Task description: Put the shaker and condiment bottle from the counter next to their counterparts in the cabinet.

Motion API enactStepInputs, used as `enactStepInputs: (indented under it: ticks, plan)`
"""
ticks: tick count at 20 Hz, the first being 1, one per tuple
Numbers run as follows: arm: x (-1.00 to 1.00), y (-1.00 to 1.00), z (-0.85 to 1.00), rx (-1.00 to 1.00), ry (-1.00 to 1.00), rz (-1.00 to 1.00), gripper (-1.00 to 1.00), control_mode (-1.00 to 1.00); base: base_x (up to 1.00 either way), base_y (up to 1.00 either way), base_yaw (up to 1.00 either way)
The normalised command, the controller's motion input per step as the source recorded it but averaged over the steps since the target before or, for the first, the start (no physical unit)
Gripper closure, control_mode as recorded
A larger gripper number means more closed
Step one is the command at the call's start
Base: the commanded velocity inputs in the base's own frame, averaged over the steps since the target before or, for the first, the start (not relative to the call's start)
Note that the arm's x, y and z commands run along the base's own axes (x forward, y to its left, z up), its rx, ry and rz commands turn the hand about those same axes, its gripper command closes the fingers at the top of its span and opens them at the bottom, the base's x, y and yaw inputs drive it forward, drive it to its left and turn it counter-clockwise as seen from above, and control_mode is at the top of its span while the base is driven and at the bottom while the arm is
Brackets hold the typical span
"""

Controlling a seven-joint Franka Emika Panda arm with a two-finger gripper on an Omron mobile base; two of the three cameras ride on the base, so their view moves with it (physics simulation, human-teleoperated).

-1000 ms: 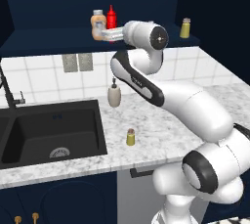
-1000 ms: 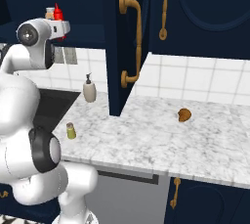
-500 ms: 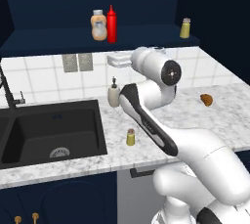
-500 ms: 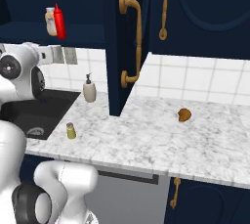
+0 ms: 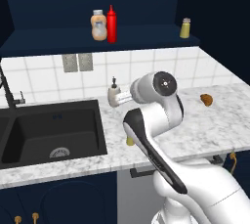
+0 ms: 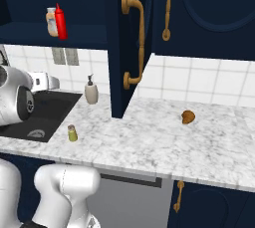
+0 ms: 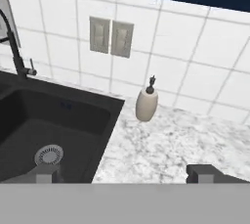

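Note:
The red condiment bottle [image 5: 112, 24] [image 6: 61, 22] stands upright on the navy cabinet shelf [image 5: 146, 34], right beside the orange-beige bottle [image 5: 98, 25] [image 6: 51, 22]. A pale yellow shaker [image 5: 185, 28] with a grey cap sits at the shelf's right end. The olive-yellow shaker [image 6: 72, 133] stands on the marbled counter [image 5: 205, 125] near its front edge, partly hidden behind my forearm in the left base view [image 5: 130, 141]. My gripper [image 7: 122, 174] is open and holds nothing. It hangs low over the counter by the sink, facing the tiled wall.
A beige pump dispenser [image 7: 146, 103] [image 6: 91, 91] stands against the wall just right of the black sink [image 7: 49, 125]. A black faucet [image 7: 14, 47] rises at the sink's left. An open cabinet door with a gold handle [image 6: 134, 38] juts over the counter. A brown pastry [image 6: 188, 117] lies farther right.
My arm has swung down from the shelf to counter height near the sink. The red bottle stays on the shelf beside the orange-beige bottle. The jaws stayed open.

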Motion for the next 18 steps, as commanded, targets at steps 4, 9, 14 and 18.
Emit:
enactStepInputs:
  ticks: [4, 9, 14, 18]
  plan:
    - [-0.13, 0.0, -0.18, 0.03, 0.44, -0.01, -1.0, -1.0, 0.0, 0.0, 0.0]
    - [-0.08, 0.0, -0.17, 0.0, 0.0, -0.11, -1.0, -1.0, 0.0, 0.0, 0.0]
    - [-0.34, 0.0, -0.56, -0.06, -0.1, -0.14, -1.0, -1.0, 0.0, 0.0, 0.0]
    - [-0.57, -0.04, -0.52, 0.0, -0.08, -0.08, -1.0, -1.0, 0.0, 0.0, 0.0]
